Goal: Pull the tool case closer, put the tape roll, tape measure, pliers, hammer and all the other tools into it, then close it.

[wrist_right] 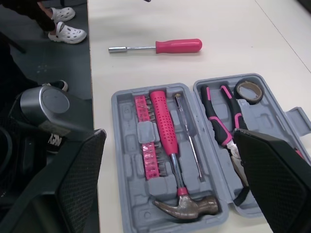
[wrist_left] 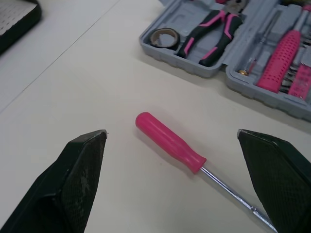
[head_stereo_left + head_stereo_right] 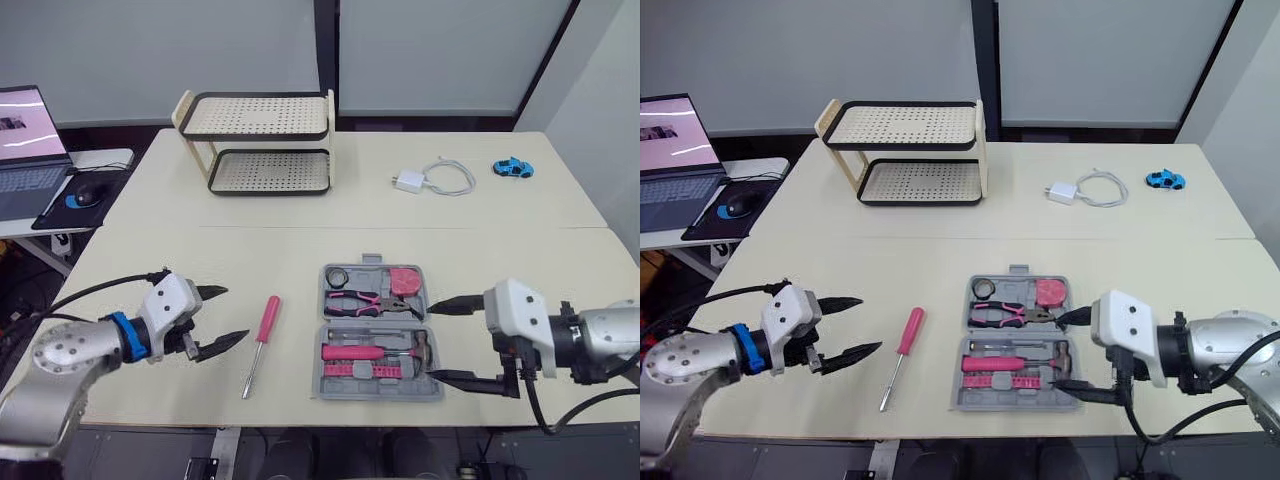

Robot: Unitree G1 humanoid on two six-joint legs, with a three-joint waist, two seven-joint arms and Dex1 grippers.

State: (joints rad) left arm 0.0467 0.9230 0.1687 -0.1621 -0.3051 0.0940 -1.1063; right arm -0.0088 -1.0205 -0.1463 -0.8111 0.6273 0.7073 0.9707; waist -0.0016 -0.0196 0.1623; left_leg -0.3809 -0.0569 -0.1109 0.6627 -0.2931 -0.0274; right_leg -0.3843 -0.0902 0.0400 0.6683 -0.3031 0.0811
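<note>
Laptop point(image 3: 25, 140), upper left of the frame: clipped by the edge, screen too small to read. Small blue item point(image 3: 512, 168), upper right on the counter point(image 3: 300, 240): a toy car.

Left wrist view: screwdriver point(image 2: 170, 143) tip lost at a finger point(image 2: 277, 170) of my left hand point(image 2: 172, 132); tool case point(image 2: 194, 72) runs out of frame.

Right wrist view: pliers point(image 1: 215, 121) nose and the case's end beyond it covered by a finger point(image 1: 277, 179) of my right hand point(image 1: 169, 131). Person's clogs point(image 1: 68, 33); the rest of the person out of frame.
</note>
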